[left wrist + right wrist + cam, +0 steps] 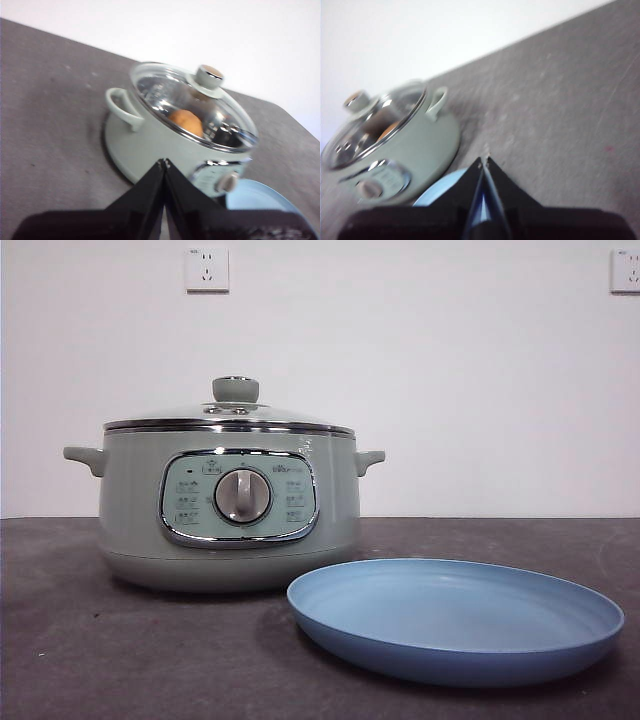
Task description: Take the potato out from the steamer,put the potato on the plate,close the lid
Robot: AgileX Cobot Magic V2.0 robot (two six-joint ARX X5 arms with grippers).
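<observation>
The sage-green steamer (pixel 228 505) stands at the left of the table with its glass lid (pixel 232 410) shut on top. The potato (pixel 186 121) lies inside the pot and shows through the lid in the left wrist view; it also shows faintly in the right wrist view (pixel 389 131). The light-blue plate (pixel 455 618) lies empty in front of the pot, to the right. My left gripper (pixel 164 161) is shut and empty, high above the table on the pot's left. My right gripper (pixel 484 159) is shut and empty, high on the pot's right. Neither arm shows in the front view.
The dark grey table (pixel 80 640) runs to a white wall with two sockets (pixel 206 269). Bare table lies to the left of the pot (pixel 50 100) and to its right (pixel 560 100).
</observation>
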